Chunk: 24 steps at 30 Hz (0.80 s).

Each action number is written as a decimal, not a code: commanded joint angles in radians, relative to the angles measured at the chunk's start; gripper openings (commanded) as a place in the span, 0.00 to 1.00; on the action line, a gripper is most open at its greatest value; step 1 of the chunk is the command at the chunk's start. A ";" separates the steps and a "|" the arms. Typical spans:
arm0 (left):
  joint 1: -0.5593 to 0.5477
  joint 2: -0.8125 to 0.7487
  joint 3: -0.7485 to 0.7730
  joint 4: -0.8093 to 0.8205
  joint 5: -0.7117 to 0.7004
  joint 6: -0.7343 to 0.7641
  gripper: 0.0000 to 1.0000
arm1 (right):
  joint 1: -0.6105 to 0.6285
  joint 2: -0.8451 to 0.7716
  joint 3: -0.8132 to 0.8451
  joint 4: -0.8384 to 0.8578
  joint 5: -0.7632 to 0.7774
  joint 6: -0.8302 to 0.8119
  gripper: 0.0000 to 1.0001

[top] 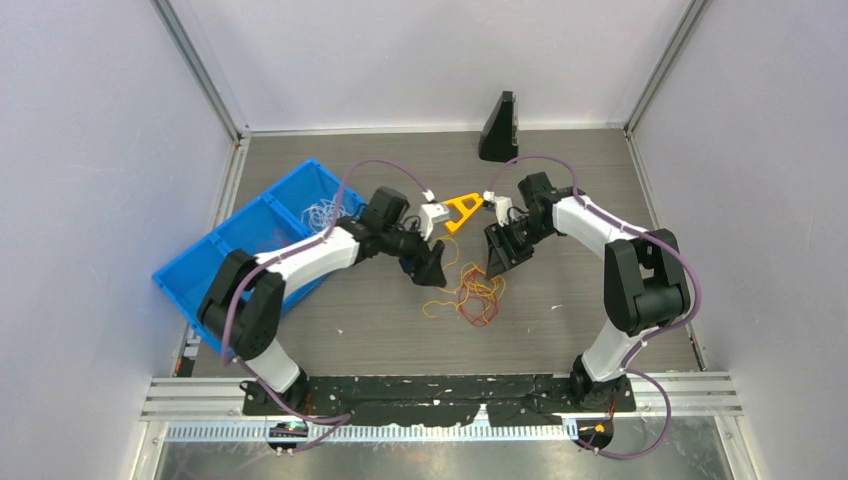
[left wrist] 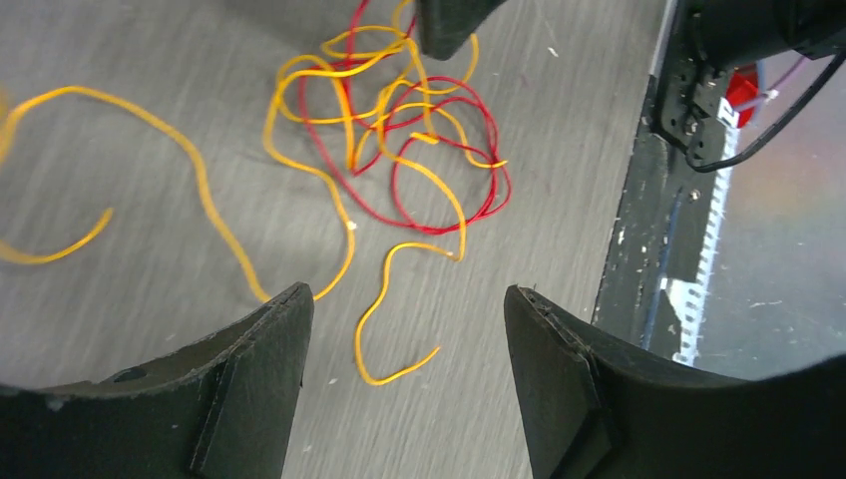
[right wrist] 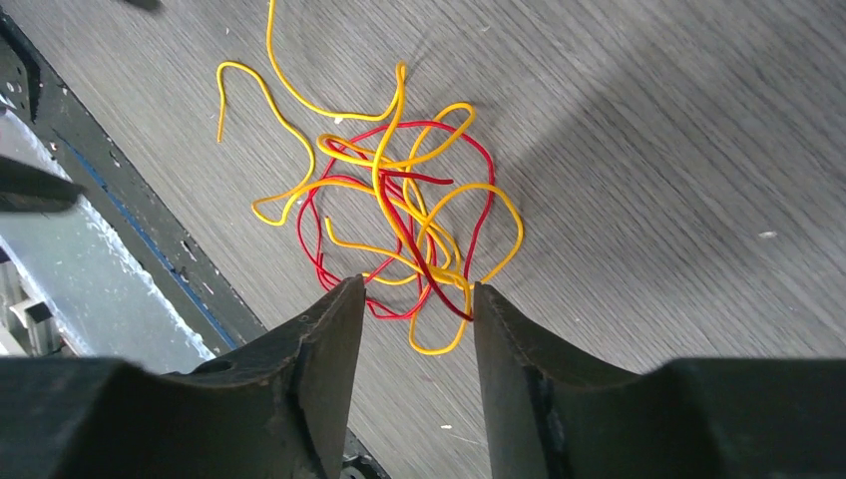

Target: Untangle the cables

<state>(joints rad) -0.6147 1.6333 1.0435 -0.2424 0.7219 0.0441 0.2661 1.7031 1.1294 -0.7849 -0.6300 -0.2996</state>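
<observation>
Top view: the cables (top: 476,296) form a small knot of yellow and red wire on the grey bench (top: 590,190), a little below the frame's centre, with thin yellow strands straggling out to its left. The left claw (top: 432,270) hangs just at the knot's upper left and the right claw (top: 497,262) just above its upper right. How wide either one stands cannot be told from here. A blue bin (top: 205,272) sits at the left of the frame.

Left wrist view: the colours separate. Red loops lie in the upper middle under and through tighter yellow ones (left wrist: 399,130), while long single yellow strands wander off to the left edge and down toward the bottom. The left claw (left wrist: 407,299) is wide apart with nothing in it; one yellow end lies on the bench between its fingers (left wrist: 254,384). A black rail (left wrist: 648,249) runs down the right side.

Right wrist view: the knot (right wrist: 399,210) fills the centre and shows the crossings most clearly. The right claw (right wrist: 417,289) is apart, though by a narrower gap, and its tips sit at the knot's lower edge. A yellow loop and a red strand run between them, unclamped.
</observation>
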 commanded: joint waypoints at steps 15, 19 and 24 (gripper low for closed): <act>-0.089 0.202 0.108 0.254 0.060 -0.211 0.65 | -0.002 0.023 -0.046 0.066 -0.047 0.069 0.43; -0.116 0.167 0.079 0.191 0.057 -0.126 0.64 | -0.004 0.026 -0.052 0.077 -0.037 0.077 0.43; -0.151 0.180 0.079 0.152 0.009 -0.118 0.65 | -0.005 0.029 -0.058 0.087 -0.036 0.088 0.43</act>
<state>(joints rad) -0.7372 1.8328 1.1107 -0.0658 0.7441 -0.1093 0.2661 1.7287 1.0721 -0.7242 -0.6559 -0.2287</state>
